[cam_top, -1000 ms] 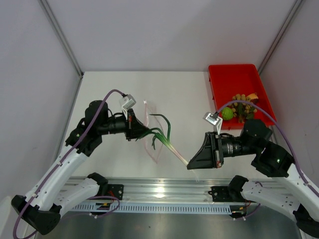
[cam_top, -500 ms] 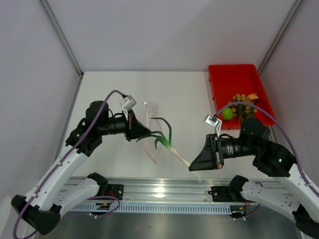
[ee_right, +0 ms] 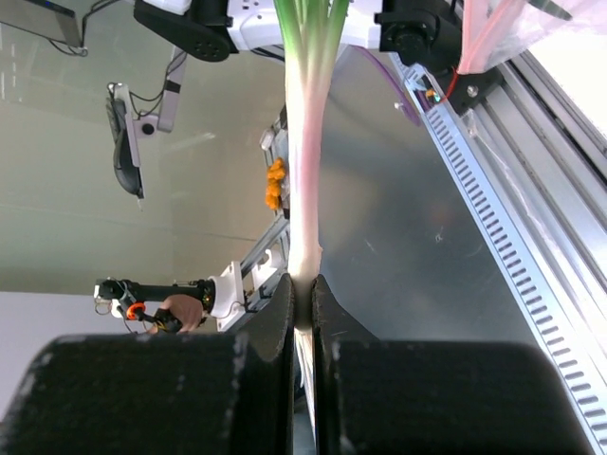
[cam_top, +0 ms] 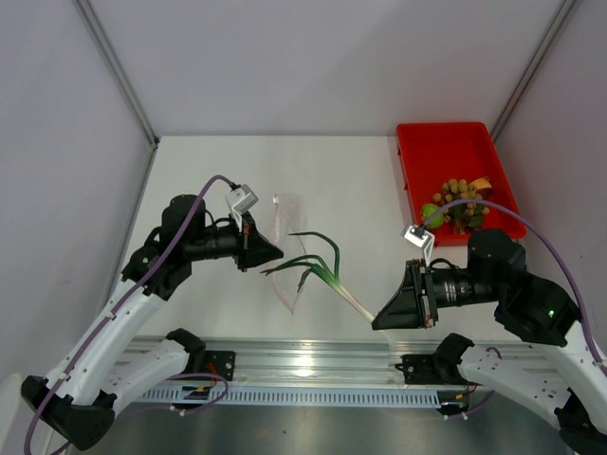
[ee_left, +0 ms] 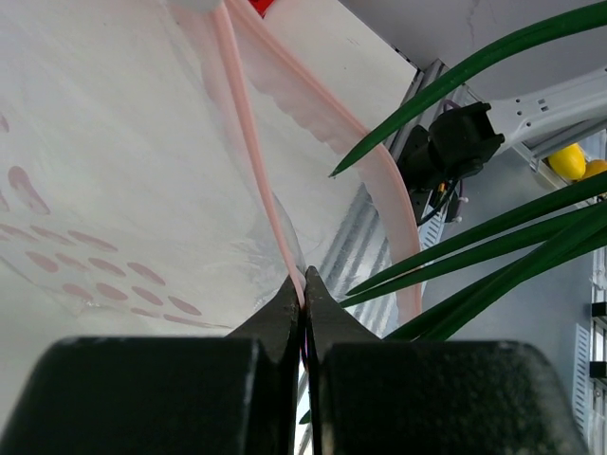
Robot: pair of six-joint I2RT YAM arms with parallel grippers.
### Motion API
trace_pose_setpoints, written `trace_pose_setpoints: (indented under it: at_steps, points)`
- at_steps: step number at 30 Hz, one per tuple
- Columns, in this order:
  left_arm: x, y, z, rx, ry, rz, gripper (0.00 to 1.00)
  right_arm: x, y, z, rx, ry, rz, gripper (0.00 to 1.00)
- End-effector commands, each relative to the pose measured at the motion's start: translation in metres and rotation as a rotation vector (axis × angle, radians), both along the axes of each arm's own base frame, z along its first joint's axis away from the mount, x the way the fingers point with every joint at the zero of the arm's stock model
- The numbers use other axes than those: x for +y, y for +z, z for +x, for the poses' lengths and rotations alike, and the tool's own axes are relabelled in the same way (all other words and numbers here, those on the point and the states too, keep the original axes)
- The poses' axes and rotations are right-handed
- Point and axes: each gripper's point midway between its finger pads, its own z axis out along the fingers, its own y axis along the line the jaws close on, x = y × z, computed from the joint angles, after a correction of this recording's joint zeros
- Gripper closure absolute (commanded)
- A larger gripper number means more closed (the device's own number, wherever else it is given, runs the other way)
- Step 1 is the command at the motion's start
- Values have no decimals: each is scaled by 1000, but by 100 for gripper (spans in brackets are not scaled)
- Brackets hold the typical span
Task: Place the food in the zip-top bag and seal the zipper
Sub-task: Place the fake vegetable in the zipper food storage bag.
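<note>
Nearest me: right gripper (cam_top: 377, 323), pinched on the white root end of the green onion (cam_top: 327, 275).
Middle: left gripper (cam_top: 277, 254), clamped on the zipper (ee_left: 248, 142), holding up the zip-top bag (cam_top: 285, 223); the leaves lay across its mouth.
Far right: red tray (cam_top: 446, 152), holding tan fruits (cam_top: 460, 194).
Step, as I judged: drawing the onion back to the right. Next: steer the leaf tips between the lips.
A second earlier, onion and right gripper had sat further left.

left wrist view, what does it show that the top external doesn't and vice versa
Only left wrist: close up, the left gripper pinched shut on the zipper. Only top external: the red tray with the tan fruits, and the right gripper holding the green onion by its white end. Both: the zip-top bag and the onion's leaves.
</note>
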Motion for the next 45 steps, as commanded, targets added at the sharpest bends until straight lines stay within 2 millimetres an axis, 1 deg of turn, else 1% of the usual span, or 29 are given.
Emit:
trace_pose_setpoints:
  at_steps: [1, 13, 19, 33, 37, 38, 45]
  points:
    - [6, 8, 2, -51, 16, 6, 99, -8, 6, -4, -39, -5, -1, 100]
    - [9, 7, 3, -51, 21, 18, 100, -16, 4, -6, -53, -28, -24, 100]
    - [11, 8, 3, -57, 30, 20, 99, -17, 4, -7, -52, -29, -26, 100]
    - [12, -1, 5, -42, 32, 31, 99, -18, 1, -8, -51, -26, -33, 100]
    - [13, -4, 6, -41, 40, 38, 99, -17, 4, -8, -52, -26, -21, 100]
    - [14, -1, 6, -48, 40, 33, 99, -17, 4, -7, -54, -30, -23, 100]
    - [16, -3, 8, -54, 56, 41, 100, -17, 3, -6, -58, -36, -27, 100]
